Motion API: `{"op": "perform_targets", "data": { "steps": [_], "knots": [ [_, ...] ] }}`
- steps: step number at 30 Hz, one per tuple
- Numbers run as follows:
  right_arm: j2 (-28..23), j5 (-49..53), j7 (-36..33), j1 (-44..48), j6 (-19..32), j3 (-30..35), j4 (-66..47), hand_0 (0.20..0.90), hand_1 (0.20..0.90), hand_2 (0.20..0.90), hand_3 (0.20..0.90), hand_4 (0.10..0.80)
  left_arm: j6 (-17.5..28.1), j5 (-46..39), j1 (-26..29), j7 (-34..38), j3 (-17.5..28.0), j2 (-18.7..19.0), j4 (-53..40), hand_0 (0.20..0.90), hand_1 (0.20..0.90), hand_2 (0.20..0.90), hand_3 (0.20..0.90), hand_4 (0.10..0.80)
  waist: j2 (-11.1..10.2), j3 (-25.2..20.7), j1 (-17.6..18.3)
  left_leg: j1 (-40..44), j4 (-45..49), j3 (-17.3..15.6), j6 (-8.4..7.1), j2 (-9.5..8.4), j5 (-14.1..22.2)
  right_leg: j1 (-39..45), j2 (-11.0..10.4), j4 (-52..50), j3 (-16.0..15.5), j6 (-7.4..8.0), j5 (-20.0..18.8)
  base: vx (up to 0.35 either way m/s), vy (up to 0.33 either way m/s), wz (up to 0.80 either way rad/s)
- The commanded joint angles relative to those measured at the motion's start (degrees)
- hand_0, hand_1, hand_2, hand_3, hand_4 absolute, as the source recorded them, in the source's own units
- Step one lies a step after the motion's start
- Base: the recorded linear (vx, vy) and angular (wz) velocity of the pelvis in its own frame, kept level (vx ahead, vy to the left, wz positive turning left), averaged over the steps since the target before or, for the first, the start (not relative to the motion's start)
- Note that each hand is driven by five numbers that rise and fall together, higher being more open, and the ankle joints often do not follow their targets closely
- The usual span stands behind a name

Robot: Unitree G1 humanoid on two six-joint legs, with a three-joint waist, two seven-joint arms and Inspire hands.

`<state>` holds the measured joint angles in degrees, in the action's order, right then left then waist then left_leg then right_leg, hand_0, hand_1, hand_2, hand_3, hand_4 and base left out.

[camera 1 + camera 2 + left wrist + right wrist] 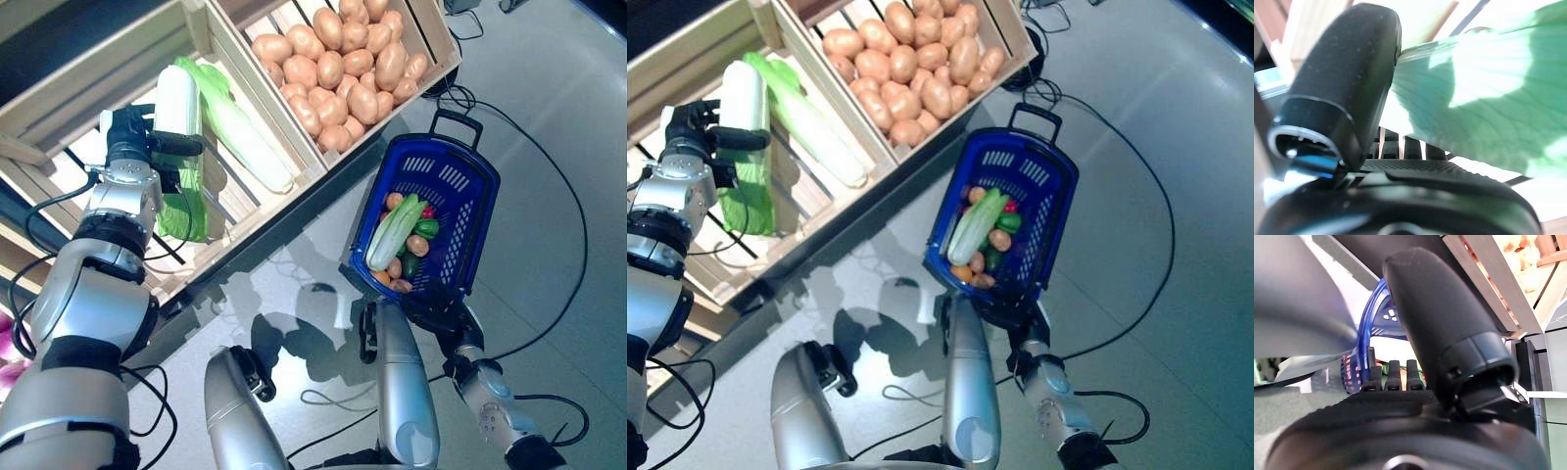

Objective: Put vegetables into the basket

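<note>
My left hand [132, 147] is shut on a long cabbage [179, 108] with a white stalk and green leaves. It holds the cabbage upright in the left wooden crate [211, 44]. In the left wrist view my thumb [1347, 88] lies against its green leaf [1488, 112]. The blue basket [436, 166] stands on the floor at the right. It holds a pale green cabbage [392, 233], potatoes, a green pepper [427, 228] and something small and red. My right hand [441, 308] is open at the basket's near rim, with straight fingers [1393, 374] just beside the rim [1369, 313].
A second long cabbage [245, 137] lies in the same crate, right beside the held one. The crate of potatoes [338, 69] stands to the right of it. Grey floor [549, 147] stretches to the right of the basket.
</note>
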<state>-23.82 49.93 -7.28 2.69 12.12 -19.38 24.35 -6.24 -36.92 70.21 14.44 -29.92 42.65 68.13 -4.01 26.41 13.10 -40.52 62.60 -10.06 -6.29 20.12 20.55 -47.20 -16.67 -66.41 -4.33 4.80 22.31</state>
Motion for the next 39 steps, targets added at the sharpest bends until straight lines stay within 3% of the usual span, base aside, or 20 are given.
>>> {"op": "perform_targets", "data": {
  "steps": [1,11,15,16,17,22,27,32,39],
  "knots": [
    [-1.1,-2.2,-2.1,-2.0,4.8,-1.1,-0.8,0.900,0.900,0.900,0.900,0.800,9.3,-1.6,1.7,-0.2,2.1,5.5,-0.1,0.300,0.300,0.300,0.300,0.400,1.8,-8.3,0.7,2.6,-5.8,1.4,2.95,0.74,0.4,7.0,-2.8,11.0,1.7,0.49,-3.9,0.019,-0.002,0.03],
    [1.1,-7.0,-1.5,-1.5,8.0,-2.5,-4.4,0.900,0.900,0.900,0.900,0.800,14.1,-8.4,-9.2,-2.5,11.3,6.4,-7.0,0.300,0.300,0.300,0.300,0.400,2.9,-12.6,-2.1,17.4,-19.7,-1.8,3.03,-2.00,-2.9,21.5,-2.4,21.9,-2.2,0.36,-5.0,0.000,0.001,0.04],
    [1.9,-7.0,3.9,-0.7,7.8,-2.0,-9.2,0.900,0.900,0.900,0.900,0.800,17.6,-15.5,-19.0,-6.8,18.0,3.1,-16.9,0.300,0.300,0.300,0.300,0.400,3.4,-14.7,-4.0,23.4,-27.2,-2.8,3.28,-3.31,-6.7,28.0,-1.6,29.2,-4.9,-0.23,-8.0,-0.016,-0.026,-0.04],
    [2.1,-6.3,7.0,-0.1,6.8,-1.0,-10.7,0.900,0.900,0.900,0.900,0.800,19.5,-18.1,-23.8,-9.7,20.4,1.1,-21.8,0.300,0.300,0.300,0.300,0.400,3.4,-15.7,-4.8,26.4,-30.4,-3.3,2.93,-4.09,-7.8,31.1,-1.0,32.3,-6.1,-0.10,-8.8,0.108,-0.034,0.04],
    [2.4,-6.7,8.6,0.8,5.8,0.4,-10.9,0.900,0.900,0.900,0.900,0.800,20.6,-18.3,-27.5,-11.1,21.8,-1.2,-26.6,0.300,0.300,0.300,0.300,0.400,3.4,-16.6,-5.7,28.7,-33.1,-3.7,2.60,-4.80,-8.7,33.6,-0.3,35.1,-7.2,-0.04,-9.3,0.107,-0.036,0.03],
    [0.1,-7.6,14.5,8.2,1.8,5.8,-12.5,0.900,0.900,0.900,0.900,0.800,22.7,-15.0,-35.4,-16.3,24.7,-7.4,-37.5,0.300,0.300,0.300,0.300,0.400,3.2,-18.5,-8.1,35.8,-41.4,-4.7,1.39,-6.85,-11.9,41.7,1.8,44.6,-10.2,0.43,-11.8,0.048,-0.041,0.00],
    [-1.7,-4.9,19.1,14.5,-2.2,7.1,-15.3,0.900,0.900,0.900,0.900,0.800,23.2,-15.9,-38.4,-19.7,24.2,-10.1,-44.0,0.300,0.300,0.300,0.300,0.400,2.9,-20.2,-9.3,39.8,-47.5,-5.2,0.87,-7.81,-14.5,46.5,3.4,51.9,-11.1,1.06,-14.6,0.030,-0.047,-0.04],
    [-3.7,1.4,24.9,18.7,-10.1,7.2,-19.8,0.900,0.900,0.900,0.900,0.800,21.4,-12.8,-40.8,-23.2,21.3,-12.5,-51.0,0.300,0.300,0.300,0.300,0.400,2.5,-22.4,-10.2,43.7,-56.0,-5.1,0.08,-9.14,-18.1,50.8,5.0,59.9,-12.0,2.30,-18.3,0.025,-0.022,-0.03],
    [-6.9,4.8,26.4,25.5,-17.2,6.3,-19.7,0.900,0.900,0.900,0.900,0.800,19.2,-8.9,-37.8,-25.2,16.7,-12.5,-54.8,0.300,0.300,0.300,0.300,0.400,1.9,-24.1,-10.8,46.8,-62.7,-5.3,-0.41,-10.11,-20.3,53.7,6.3,65.8,-13.1,3.00,-21.2,0.012,-0.017,-0.01]
  ]
}}
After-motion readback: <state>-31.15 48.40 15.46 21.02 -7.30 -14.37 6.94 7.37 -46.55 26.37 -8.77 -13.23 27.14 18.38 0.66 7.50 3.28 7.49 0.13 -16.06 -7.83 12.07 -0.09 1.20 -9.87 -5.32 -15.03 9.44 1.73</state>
